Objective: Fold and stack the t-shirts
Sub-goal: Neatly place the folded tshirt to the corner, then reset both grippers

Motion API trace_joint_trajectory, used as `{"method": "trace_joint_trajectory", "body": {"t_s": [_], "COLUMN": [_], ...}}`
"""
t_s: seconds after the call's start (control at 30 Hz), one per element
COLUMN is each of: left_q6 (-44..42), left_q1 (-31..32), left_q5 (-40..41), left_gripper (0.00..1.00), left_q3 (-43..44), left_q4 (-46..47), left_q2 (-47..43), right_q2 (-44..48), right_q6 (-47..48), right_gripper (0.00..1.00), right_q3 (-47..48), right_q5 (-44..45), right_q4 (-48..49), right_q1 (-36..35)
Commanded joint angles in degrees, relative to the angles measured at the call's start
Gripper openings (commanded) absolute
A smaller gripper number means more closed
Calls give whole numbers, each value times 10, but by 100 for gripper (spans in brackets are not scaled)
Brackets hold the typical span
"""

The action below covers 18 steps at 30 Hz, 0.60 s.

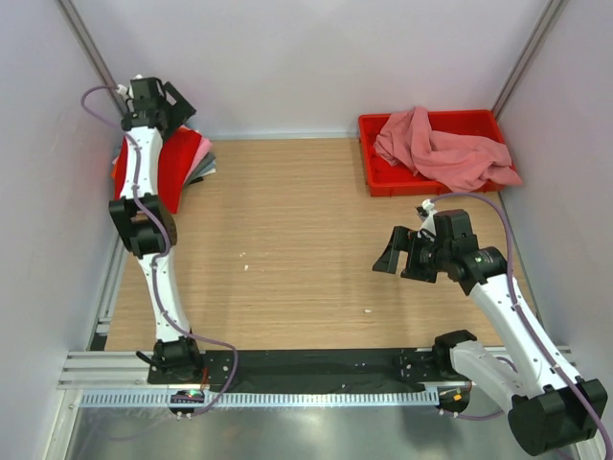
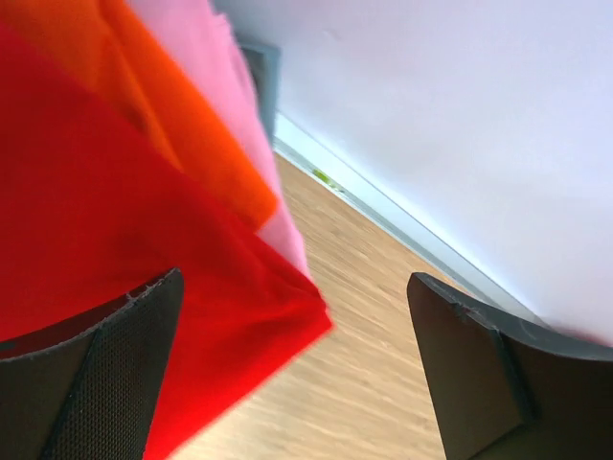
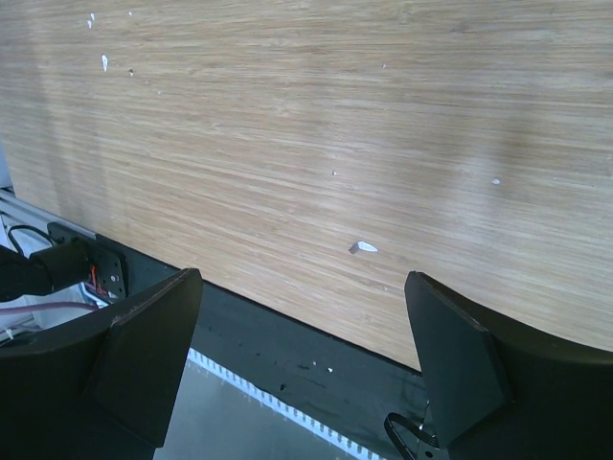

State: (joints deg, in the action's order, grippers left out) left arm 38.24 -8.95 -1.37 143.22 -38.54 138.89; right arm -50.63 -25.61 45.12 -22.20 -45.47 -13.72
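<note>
Left gripper (image 1: 153, 101) sits at upper left of the top view, over the stack. My jaws there stand wide apart with nothing between them.

Left wrist view: the red shirt (image 2: 96, 211) fills the left half, and its corner points toward lower centre. The orange shirt (image 2: 182, 125), pink shirt (image 2: 215, 77) and a grey shirt (image 2: 259, 72) edge fan out behind it. Bare table (image 2: 374, 364) lies right of the corner, up to the wall (image 2: 460, 115).

Right gripper (image 1: 391, 257) is at centre right of the top view, above bare wood. Its jaws are spread and hold nothing. In the right wrist view the table's near edge runs diagonally just under my fingers (image 3: 144, 335).

The dusty pink shirt (image 1: 441, 149) lies crumpled in the tray (image 1: 378, 182) at upper right, one side draped over the tray's right rim. The wood between stack and tray is open.
</note>
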Motion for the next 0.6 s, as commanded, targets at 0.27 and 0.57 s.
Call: {"method": "trace_joint_trajectory", "body": {"t_s": [0.27, 0.57], "left_q6": [-84, -110], "left_q1": [36, 111], "left_q5": [104, 139], "left_gripper": [100, 100], "left_q3": [-107, -330], "left_q4": [11, -12], "left_q2": [-296, -539], "right_q2": [29, 42], "right_q6": [-2, -13], "right_gripper": [93, 93], "right_q3": [4, 20], "right_q5": [6, 14], "right_q4": [15, 22], "right_q1": [0, -1]}}
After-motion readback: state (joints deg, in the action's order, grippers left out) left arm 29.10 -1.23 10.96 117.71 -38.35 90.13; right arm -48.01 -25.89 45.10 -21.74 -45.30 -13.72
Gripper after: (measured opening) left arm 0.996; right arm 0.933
